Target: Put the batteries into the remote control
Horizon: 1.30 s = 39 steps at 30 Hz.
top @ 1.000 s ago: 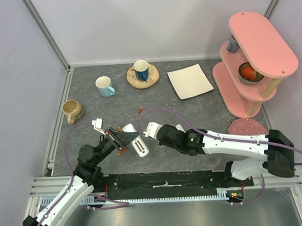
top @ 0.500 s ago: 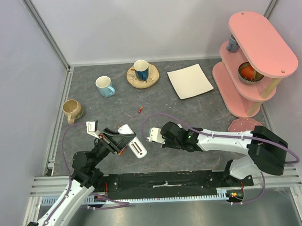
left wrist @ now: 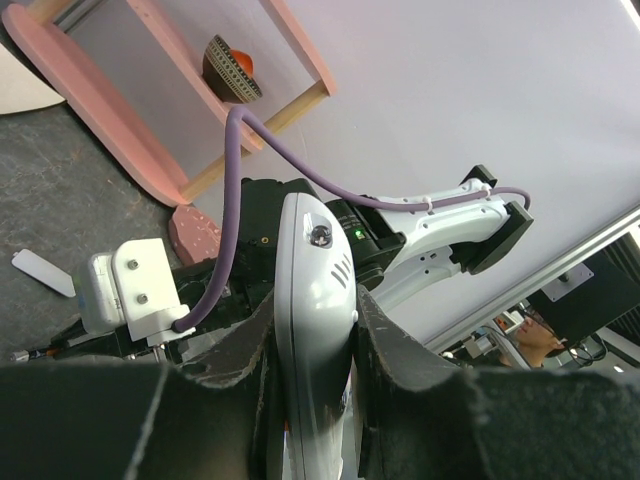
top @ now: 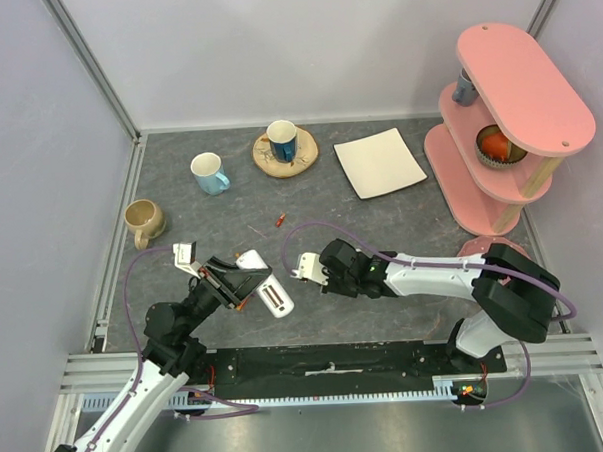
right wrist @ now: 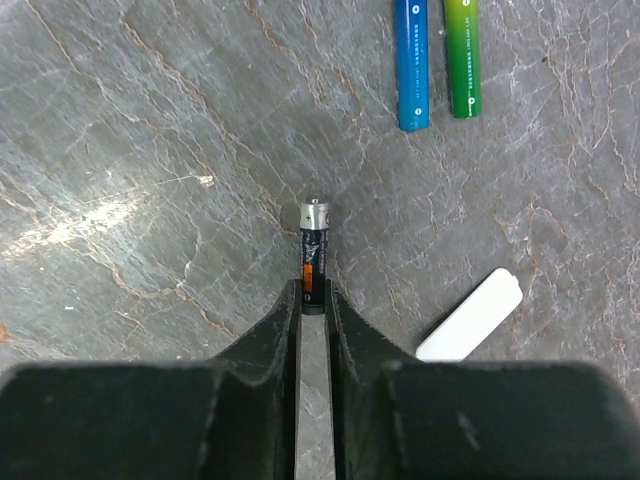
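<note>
Inspector: Change against a second ago: the left arm has held the remote control (top: 267, 286) nearly in place. The right pincer (right wrist: 314, 303) has lowered, and the two now stand near but apart. Over the last half second little has shifted beyond the right arm's elbow.

Clerk: State of the grips?

Inspector: The left pincer (top: 242, 281) is clamped on the remote's body and holds it tilted above the desk (top: 401, 222). The wrist view shows the white casing wedged between both fingers. The right pincer stands narrow, with the rear end of a dark, orange-banded battery (right wrist: 313, 250) just ahead of its tips and the silver nub pointing away. It is not gripped yet.

Clerk: Remaining stock?

Inspector: A blue battery (right wrist: 412, 65) and a green battery (right wrist: 462, 58) lie side by side on the desk ahead of the right pincer. A red-orange battery (top: 279, 220) lies farther out. A small white strip (right wrist: 470, 315), probably the bay cover, lies just beside the right fingers.

Clerk: Recommendation for this step?

Inspector: Insertion is not yet done, in my judgement. Hold the remote steady with its dark recess facing the right arm. Line the battery's long axis with that recess, check that the nub end suits the contact, and advance slowly. The battery is not yet held, so pick it up first.
</note>
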Each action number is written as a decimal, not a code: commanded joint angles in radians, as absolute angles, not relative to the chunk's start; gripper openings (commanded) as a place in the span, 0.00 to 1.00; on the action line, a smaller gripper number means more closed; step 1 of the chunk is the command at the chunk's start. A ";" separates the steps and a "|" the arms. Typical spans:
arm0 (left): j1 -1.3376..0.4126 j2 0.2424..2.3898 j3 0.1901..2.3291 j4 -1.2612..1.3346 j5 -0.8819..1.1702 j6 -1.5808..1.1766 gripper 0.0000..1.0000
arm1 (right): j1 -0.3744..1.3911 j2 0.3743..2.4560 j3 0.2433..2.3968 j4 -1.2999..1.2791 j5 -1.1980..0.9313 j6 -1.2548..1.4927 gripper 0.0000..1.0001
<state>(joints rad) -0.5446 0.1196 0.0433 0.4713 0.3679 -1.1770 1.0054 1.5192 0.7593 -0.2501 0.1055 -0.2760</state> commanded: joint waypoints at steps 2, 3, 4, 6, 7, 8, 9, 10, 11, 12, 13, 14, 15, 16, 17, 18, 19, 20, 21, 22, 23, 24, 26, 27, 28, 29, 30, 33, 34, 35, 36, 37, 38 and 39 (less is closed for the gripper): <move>-0.540 0.109 -0.109 0.492 0.383 -1.187 0.02 | 1.000 1.534 0.775 -0.239 0.106 -0.259 0.23; -0.538 0.110 -0.107 0.492 0.382 -1.187 0.02 | 1.000 1.535 0.776 -0.242 0.112 -0.253 0.29; -0.538 0.110 -0.107 0.492 0.383 -1.186 0.02 | 1.000 1.539 0.778 -0.245 0.115 -0.252 0.31; -0.538 0.115 -0.109 0.492 0.383 -1.186 0.02 | 1.000 1.536 0.776 -0.245 0.130 -0.247 0.36; -0.538 0.117 -0.107 0.492 0.382 -1.187 0.02 | 1.000 1.531 0.776 -0.245 0.138 -0.244 0.37; -0.538 0.115 -0.109 0.491 0.383 -1.187 0.02 | 1.000 1.528 0.778 -0.247 0.143 -0.239 0.38; -0.538 0.115 -0.107 0.488 0.382 -1.187 0.02 | 1.000 1.525 0.781 -0.253 0.153 -0.235 0.39; -0.538 0.115 -0.107 0.485 0.382 -1.187 0.02 | 1.000 1.513 0.784 -0.258 0.158 -0.230 0.40; -0.538 0.115 -0.107 0.482 0.382 -1.187 0.02 | 1.000 1.503 0.798 -0.265 0.163 -0.215 0.40; -0.538 0.112 -0.109 0.477 0.383 -1.187 0.02 | 1.000 1.493 0.805 -0.281 0.170 -0.203 0.41; -0.540 0.110 -0.107 0.476 0.383 -1.187 0.02 | 1.002 1.459 0.810 -0.287 0.172 -0.187 0.42; -0.538 0.112 -0.107 0.474 0.383 -1.187 0.02 | 1.000 1.438 0.816 -0.287 0.173 -0.173 0.43; -0.538 0.110 -0.107 0.471 0.382 -1.187 0.02 | 1.000 1.415 0.821 -0.287 0.176 -0.137 0.45; -0.538 0.112 -0.109 0.469 0.383 -1.184 0.02 | 1.000 1.367 0.827 -0.287 0.201 -0.117 0.45; -0.538 0.112 -0.109 0.468 0.382 -1.183 0.02 | 1.000 1.346 0.837 -0.285 0.219 -0.094 0.45; -0.538 0.112 -0.107 0.468 0.382 -1.181 0.02 | 1.002 1.324 0.841 -0.282 0.241 -0.036 0.46; -0.538 0.113 -0.107 0.466 0.382 -1.178 0.02 | 1.000 1.283 0.844 -0.278 0.299 -0.006 0.47; -0.540 0.114 -0.109 0.466 0.385 -1.175 0.02 | 1.000 1.263 0.845 -0.273 0.337 0.045 0.48; -0.538 0.115 -0.110 0.468 0.388 -1.170 0.02 | 1.000 1.247 0.845 -0.265 0.380 0.092 0.48; -0.540 0.118 -0.110 0.474 0.393 -1.161 0.02 | 0.999 1.215 0.844 -0.264 0.431 0.206 0.49; -0.540 0.121 -0.120 0.497 0.403 -1.160 0.02 | 0.999 1.200 0.839 -0.264 0.467 0.285 0.60; -0.538 0.126 -0.124 0.514 0.408 -1.158 0.02 | 0.996 1.184 0.833 -0.264 0.486 0.363 0.71; -0.538 0.143 -0.139 0.572 0.425 -1.157 0.02 | 0.991 1.149 0.803 -0.238 0.394 0.475 0.92; -0.540 0.150 -0.144 0.589 0.431 -1.160 0.02 | 0.991 1.146 0.795 -0.204 0.364 0.492 0.97; -0.540 0.159 -0.147 0.603 0.436 -1.161 0.02 | 0.989 1.144 0.790 -0.195 0.347 0.520 0.98; -0.538 0.173 -0.144 0.609 0.442 -1.161 0.02 | 0.991 1.143 0.773 -0.181 0.344 0.584 0.98; -0.538 0.179 -0.143 0.604 0.442 -1.161 0.02 | 0.991 1.146 0.767 -0.172 0.359 0.618 0.98; -0.538 0.190 -0.123 0.574 0.436 -1.149 0.02 | 0.994 1.149 0.750 -0.190 0.423 0.770 0.93; -0.538 0.190 -0.111 0.563 0.431 -1.144 0.02 | 0.996 1.150 0.744 -0.202 0.448 0.820 0.91; -0.538 0.190 -0.104 0.551 0.423 -1.138 0.02 | 1.005 1.155 0.744 -0.242 0.478 0.909 0.88; -0.538 0.184 -0.097 0.522 0.417 -1.131 0.02 | 1.012 1.169 0.745 -0.270 0.533 0.955 0.87; -0.538 0.181 -0.089 0.512 0.410 -1.128 0.02 | 1.022 1.181 0.756 -0.293 0.564 0.985 0.87; -0.538 0.178 -0.086 0.503 0.405 -1.124 0.02 | 1.050 1.198 0.764 -0.332 0.589 1.008 0.87; -0.538 0.169 -0.084 0.483 0.403 -1.118 0.02 | 1.066 1.241 0.778 -0.357 0.645 1.047 0.87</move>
<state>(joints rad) -0.5446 0.1871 0.0433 0.5095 0.4026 -1.1675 1.0130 1.1709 0.7502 -0.2642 0.4606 0.8032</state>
